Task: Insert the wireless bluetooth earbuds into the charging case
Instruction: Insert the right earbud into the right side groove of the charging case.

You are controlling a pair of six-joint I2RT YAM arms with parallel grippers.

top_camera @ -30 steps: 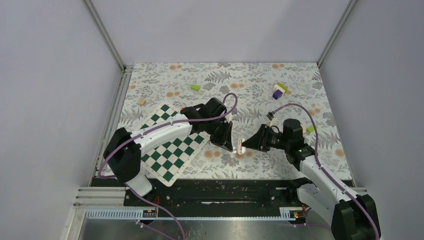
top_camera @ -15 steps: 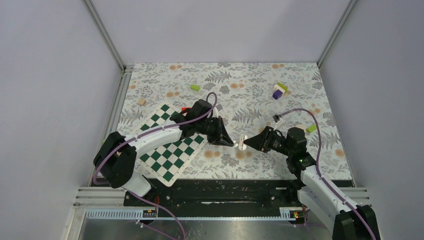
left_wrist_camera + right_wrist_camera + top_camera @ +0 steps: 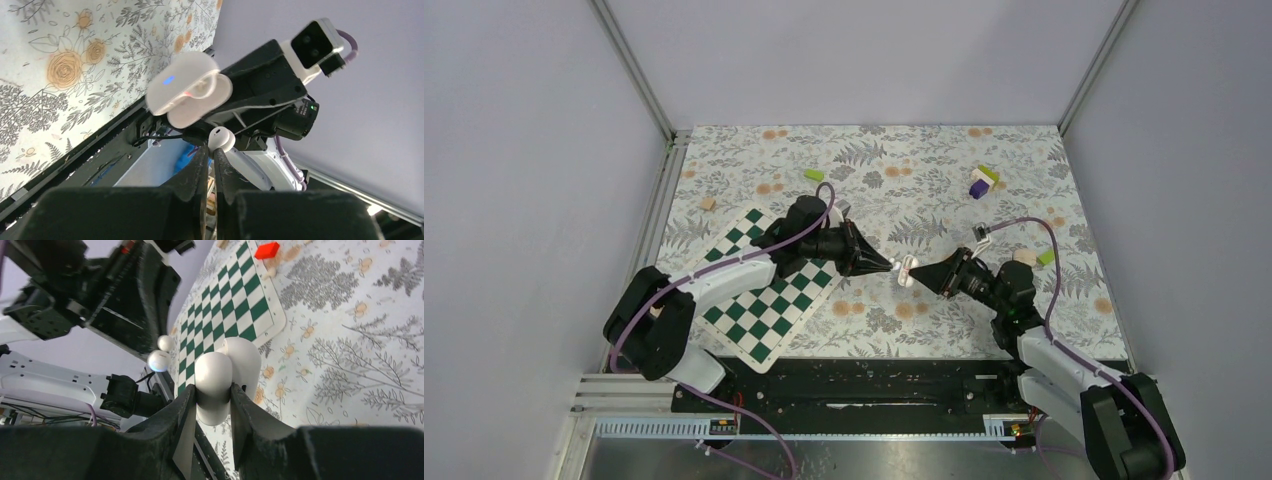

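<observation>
charging case [image 3: 215, 375] | clamped in right pincer [image 3: 212, 392] | earbud [image 3: 221, 138] in left pincer [image 3: 211, 151]

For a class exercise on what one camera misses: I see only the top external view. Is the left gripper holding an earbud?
Observer: Yes, the left wrist view shows the left gripper shut on a white earbud.
Operator: And the right one?
Observer: The right gripper clamps the white charging case, per its wrist view.
Operator: Lid open?
Observer: Open; the left wrist view shows a blue light on its shell, earbud outside.
</observation>
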